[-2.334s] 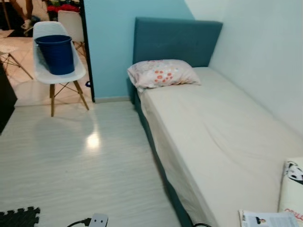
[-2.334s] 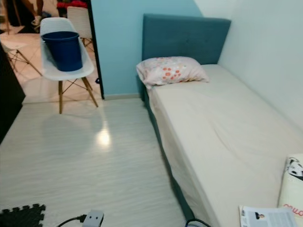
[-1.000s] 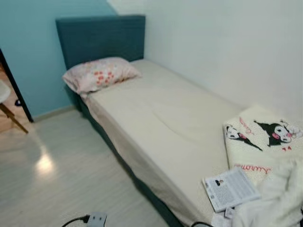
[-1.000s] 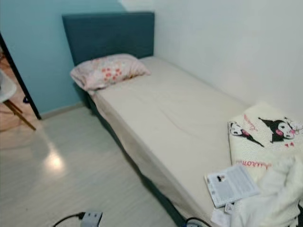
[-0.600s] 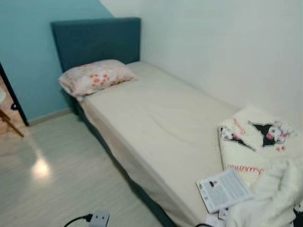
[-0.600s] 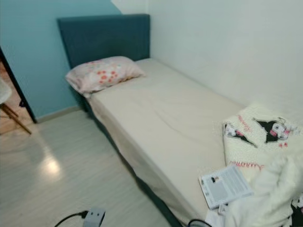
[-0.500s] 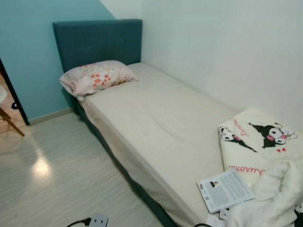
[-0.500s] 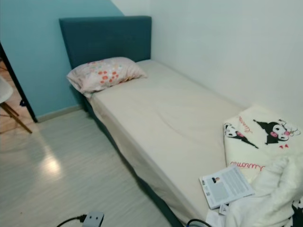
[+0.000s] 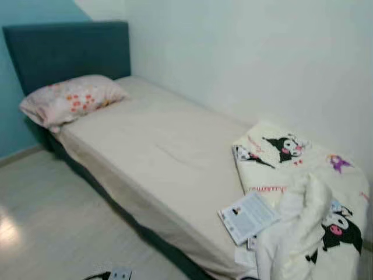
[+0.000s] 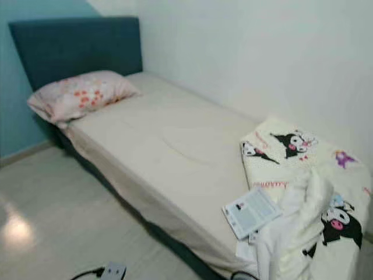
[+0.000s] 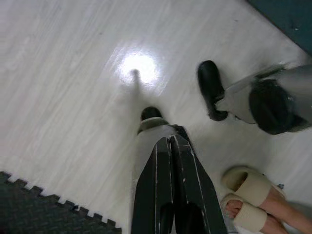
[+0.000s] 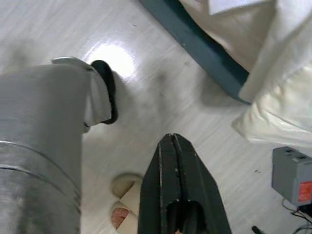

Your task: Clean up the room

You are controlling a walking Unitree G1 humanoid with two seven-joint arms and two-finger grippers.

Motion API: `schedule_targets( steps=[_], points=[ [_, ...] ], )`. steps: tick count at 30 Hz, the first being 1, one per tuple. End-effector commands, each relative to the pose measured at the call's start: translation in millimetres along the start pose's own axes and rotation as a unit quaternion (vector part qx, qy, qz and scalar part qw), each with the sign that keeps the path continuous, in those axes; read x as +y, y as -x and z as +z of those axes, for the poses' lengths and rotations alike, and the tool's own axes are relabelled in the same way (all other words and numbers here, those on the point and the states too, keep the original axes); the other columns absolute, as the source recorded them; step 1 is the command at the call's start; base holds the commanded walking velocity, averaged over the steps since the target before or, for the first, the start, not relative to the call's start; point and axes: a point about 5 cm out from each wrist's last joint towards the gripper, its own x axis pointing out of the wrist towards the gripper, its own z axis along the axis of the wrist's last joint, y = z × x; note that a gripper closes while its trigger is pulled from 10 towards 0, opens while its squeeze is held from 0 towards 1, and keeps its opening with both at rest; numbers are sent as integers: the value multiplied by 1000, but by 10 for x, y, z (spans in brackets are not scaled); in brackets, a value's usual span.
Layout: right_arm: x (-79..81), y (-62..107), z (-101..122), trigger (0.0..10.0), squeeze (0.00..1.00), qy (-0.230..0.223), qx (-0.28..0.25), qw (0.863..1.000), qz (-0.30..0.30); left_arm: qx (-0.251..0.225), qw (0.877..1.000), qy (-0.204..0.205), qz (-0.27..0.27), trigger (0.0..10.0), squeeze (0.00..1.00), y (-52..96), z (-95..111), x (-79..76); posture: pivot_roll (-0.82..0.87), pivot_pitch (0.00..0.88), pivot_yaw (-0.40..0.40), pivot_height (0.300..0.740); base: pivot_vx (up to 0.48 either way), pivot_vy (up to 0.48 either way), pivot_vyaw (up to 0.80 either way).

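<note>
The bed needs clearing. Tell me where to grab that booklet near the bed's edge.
Take the booklet by its corner nearest the mattress edge, coming from the floor side. It lies flat, and its far end is tucked against the rumpled blanket, so that corner looks the freest.

One bed [image 9: 151, 157] along the right wall, with one teal headboard [image 9: 64, 49] at the far end. On it: one floral pillow [image 9: 70, 102] far left, one cartoon-print blanket [image 9: 303, 192] near right, one closed booklet [image 9: 247, 216] at the near edge. On the floor: two beige slippers [image 11: 246, 195] on a person's feet, one grey box [image 12: 291, 175].
</note>
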Motion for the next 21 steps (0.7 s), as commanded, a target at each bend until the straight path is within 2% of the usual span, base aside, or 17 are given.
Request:
schedule_targets(
  steps=[1, 9, 13, 19, 21],
  points=[
    [22, 0, -7, 10000, 0, 4, 1, 1000, 3, 1, 1000, -8, -3, 10000, 0, -1, -4, -25, -15, 0, -75, 740, 0, 0, 0],
    [14, 0, -11, 10000, 0, 9, 4, 1000, 5, 2, 1000, -9, -5, 10000, 0, -2, -4, -35, -17, 0, -80, 740, 0, 0, 0],
    [11, 0, -15, 10000, 0, 11, 6, 1000, 6, 2, 1000, -10, -5, 10000, 0, -2, -4, -37, -18, 0, -82, 740, 0, 0, -800],
    [9, 0, -17, 10000, 0, 13, 7, 1000, 5, 2, 1000, -12, -5, 10000, 0, -2, -4, -39, -18, 0, -85, 740, 0, 0, 0],
    [9, 0, -17, 10000, 0, 13, 7, 1000, 5, 1, 1000, -12, -5, 10000, 0, -2, -4, -39, -18, 0, -85, 740, 0, 0, -800]
  ],
)
